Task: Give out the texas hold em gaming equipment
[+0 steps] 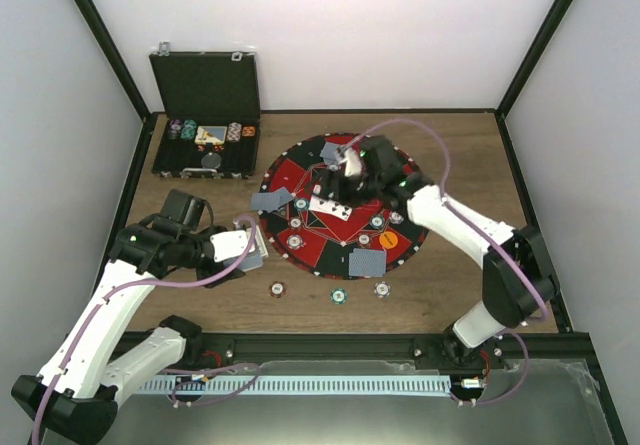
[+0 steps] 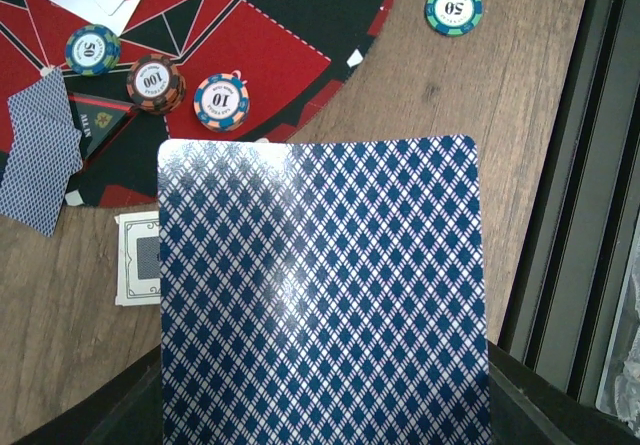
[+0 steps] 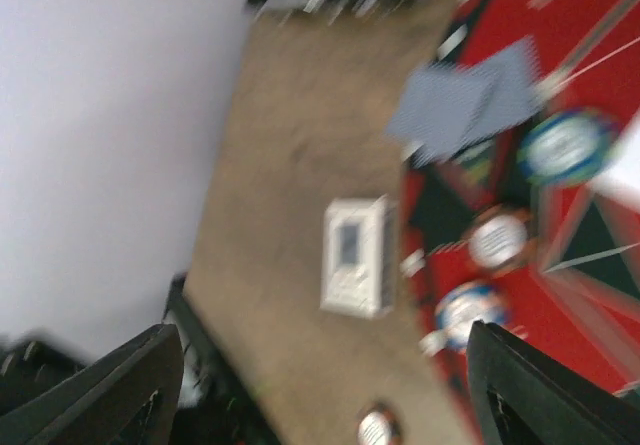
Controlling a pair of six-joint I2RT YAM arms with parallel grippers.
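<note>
Card (image 2: pixel 322 295), blue back up, sits clenched in my left gripper (image 1: pixel 246 250), at eight o'clock off the mat (image 1: pixel 296 177). Right gripper (image 3: pixel 322 365), blurred, appears released near the mat's twelve o'clock.

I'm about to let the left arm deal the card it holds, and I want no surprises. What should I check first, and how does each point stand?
1. Left gripper shut on the blue-backed card: ok.
2. One card or several in that grip: cannot tell, only the top back shows.
3. Right gripper open with nothing between its fingers: ok.
4. Arms well apart, left at the left edge of the mat, right over its far side: ok.
5. Right wrist view sharp enough to rely on: not ok, it is blurred.
</note>
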